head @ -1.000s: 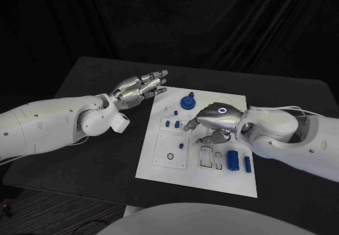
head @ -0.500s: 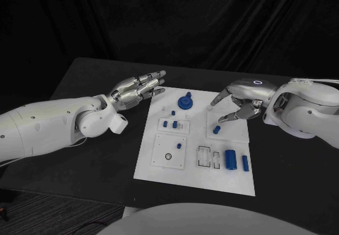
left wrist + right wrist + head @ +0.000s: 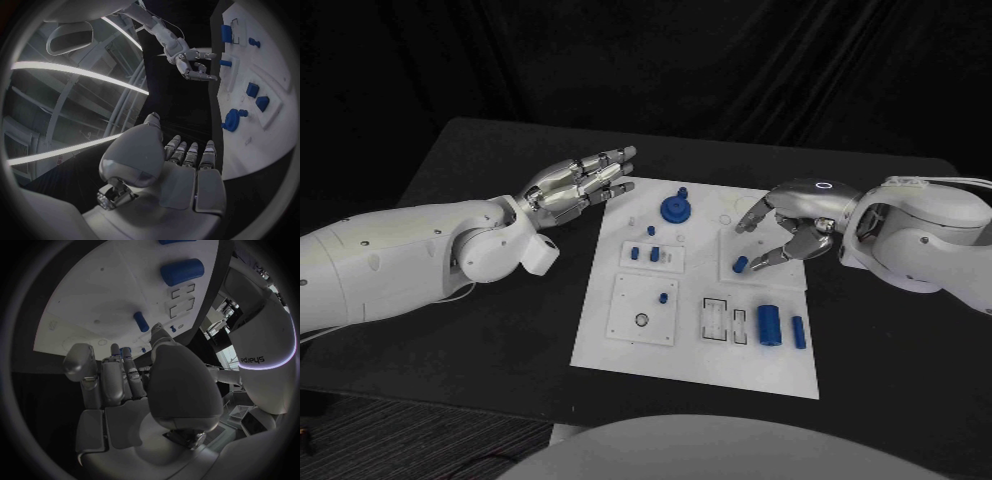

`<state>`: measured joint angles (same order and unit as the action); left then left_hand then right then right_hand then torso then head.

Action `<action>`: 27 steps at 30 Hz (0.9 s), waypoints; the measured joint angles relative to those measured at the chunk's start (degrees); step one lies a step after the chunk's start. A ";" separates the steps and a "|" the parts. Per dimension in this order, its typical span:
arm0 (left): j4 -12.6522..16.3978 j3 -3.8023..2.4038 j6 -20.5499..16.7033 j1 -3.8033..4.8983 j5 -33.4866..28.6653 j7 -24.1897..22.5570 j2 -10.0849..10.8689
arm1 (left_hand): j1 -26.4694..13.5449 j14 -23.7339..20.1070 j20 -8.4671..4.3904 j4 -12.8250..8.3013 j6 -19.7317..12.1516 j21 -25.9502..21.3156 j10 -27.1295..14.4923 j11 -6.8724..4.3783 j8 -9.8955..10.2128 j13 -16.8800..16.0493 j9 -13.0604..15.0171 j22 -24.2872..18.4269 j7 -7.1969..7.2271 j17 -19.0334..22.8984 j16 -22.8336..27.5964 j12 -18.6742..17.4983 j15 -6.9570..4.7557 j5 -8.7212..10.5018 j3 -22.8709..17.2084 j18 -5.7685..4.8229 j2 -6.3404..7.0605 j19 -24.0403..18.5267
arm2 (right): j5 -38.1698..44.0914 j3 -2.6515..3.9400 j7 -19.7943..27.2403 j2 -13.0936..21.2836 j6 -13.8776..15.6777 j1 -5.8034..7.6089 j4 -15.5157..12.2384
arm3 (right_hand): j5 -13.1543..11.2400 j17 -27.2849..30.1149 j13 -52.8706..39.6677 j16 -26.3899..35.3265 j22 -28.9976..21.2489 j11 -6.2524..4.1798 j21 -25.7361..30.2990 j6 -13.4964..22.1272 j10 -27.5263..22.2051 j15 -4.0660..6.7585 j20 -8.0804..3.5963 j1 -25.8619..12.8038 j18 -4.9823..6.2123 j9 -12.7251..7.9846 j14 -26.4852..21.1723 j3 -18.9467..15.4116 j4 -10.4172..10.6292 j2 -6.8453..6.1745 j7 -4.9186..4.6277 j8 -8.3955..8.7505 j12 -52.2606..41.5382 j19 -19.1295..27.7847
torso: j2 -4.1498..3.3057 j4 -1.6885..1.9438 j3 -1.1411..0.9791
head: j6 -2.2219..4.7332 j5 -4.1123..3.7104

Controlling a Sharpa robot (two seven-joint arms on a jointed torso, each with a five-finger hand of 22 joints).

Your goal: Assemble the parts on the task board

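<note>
The white rectangular task board [image 3: 697, 345] lies in the middle of the black table [image 3: 488, 160], and the small blue parts rest on it: a round blue knobbed disc [image 3: 679, 208] near its far edge, a short blue peg [image 3: 740, 265] standing upright mid-board, and a large blue cylinder [image 3: 770, 324] lying beside a thin blue rod [image 3: 799, 332] near its right edge. The silver right hand [image 3: 788, 225] hovers over the board's far right area with fingers curled downward and apart, holding nothing (probably poised over the short blue peg for the next pick). The silver left hand [image 3: 577, 180] waits flat and extended, fingers together, just beside the board's left edge, clear of the work. Compared with half a second earlier, the right hand has lowered slightly toward the peg; the left hand is unchanged.
</note>
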<state>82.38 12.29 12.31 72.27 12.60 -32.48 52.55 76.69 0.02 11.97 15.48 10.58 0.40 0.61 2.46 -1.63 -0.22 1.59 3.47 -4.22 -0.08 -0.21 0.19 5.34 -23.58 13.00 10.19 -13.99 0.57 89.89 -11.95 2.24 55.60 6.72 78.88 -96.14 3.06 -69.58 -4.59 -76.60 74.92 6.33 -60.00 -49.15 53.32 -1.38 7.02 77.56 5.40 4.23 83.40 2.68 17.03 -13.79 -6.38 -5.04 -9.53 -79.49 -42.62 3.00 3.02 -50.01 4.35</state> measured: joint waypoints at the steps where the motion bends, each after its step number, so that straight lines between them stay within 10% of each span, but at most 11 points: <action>1: 0.00 0.00 0.03 -0.01 0.00 0.02 0.00 | 0.00 0.00 0.00 0.00 0.00 0.00 0.00 0.00 0.00 0.00 0.02 0.00 0.00 0.00 0.00 0.00 0.00 0.00 0.00 0.00 0.00 0.00 | 0.04 0.00 0.12 0.00 0.00 -0.14 0.01 | 0.00 -0.49 0.00 -0.44 0.00 0.08 -0.86 -0.20 0.40 -0.21 -0.04 -0.17 0.00 -0.03 0.21 -0.51 0.01 0.17 -0.19 0.00 0.00 -0.49 | -0.01 0.03 -0.03 | 0.00 -0.07; 8: -0.06 0.00 0.21 -0.10 0.00 0.13 0.00 | 0.00 0.00 0.00 0.00 0.19 0.00 -0.01 0.42 0.00 0.00 0.02 0.00 -0.19 -0.01 0.00 0.00 0.00 0.00 0.00 0.00 0.00 0.00 | 0.30 0.03 0.98 -0.30 -0.03 -1.27 0.23 | 0.00 -1.01 0.94 -1.09 0.00 0.67 -2.73 -0.39 0.51 -0.51 0.46 0.14 0.00 -0.17 0.52 -2.93 0.10 0.40 -0.80 0.23 1.31 -1.40 | 0.00 0.05 -0.06 | 0.00 -0.11; 15: -0.09 0.00 0.40 -0.17 0.00 0.21 0.05 | 0.00 0.00 0.21 0.00 0.49 0.26 0.39 0.81 -0.23 -0.15 0.02 0.48 -0.49 -0.01 0.00 0.25 0.00 0.00 0.00 0.00 0.00 0.21 | 0.42 0.01 1.55 -1.09 -0.03 -2.50 0.71 | 6.67 0.06 0.92 -0.32 -0.01 0.62 -0.65 -0.78 0.56 -0.23 0.23 7.21 0.00 -0.28 0.63 1.03 -1.60 5.46 -1.19 0.55 2.16 -1.16 | 0.05 0.05 -0.04 | 0.00 0.01; 27: -0.30 0.00 0.62 -0.31 0.00 0.42 -0.12 | 0.00 0.00 0.21 0.00 0.49 0.26 0.39 0.81 -0.23 -0.14 0.01 0.47 -0.49 0.03 0.00 0.24 0.00 0.00 0.00 0.00 0.00 0.21 | 0.51 0.02 2.13 -2.17 0.16 -3.89 1.44 | 9.10 0.14 0.71 -0.10 -0.01 -0.27 -0.42 -4.96 5.02 -0.15 0.15 9.85 0.00 0.02 0.55 2.29 -4.31 7.70 -1.84 -0.69 1.03 -1.08 | 0.02 0.03 -0.03 | 0.00 0.14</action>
<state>82.07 12.29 12.93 71.96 12.60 -32.06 52.44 76.68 0.02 12.18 15.49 11.07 0.66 1.00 3.27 -1.86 -0.36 1.60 3.94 -4.71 -0.05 -0.21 0.43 5.33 -23.58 13.01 10.20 -13.98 0.78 90.40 -11.93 4.36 53.43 6.88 74.99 -94.70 12.16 -69.44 -3.88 -76.70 74.91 6.06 -60.42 -54.10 58.34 -1.53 7.16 87.40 5.40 4.24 83.95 4.97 12.72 -6.10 -8.23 -5.72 -8.50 -80.57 -42.59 3.03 2.99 -50.01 4.48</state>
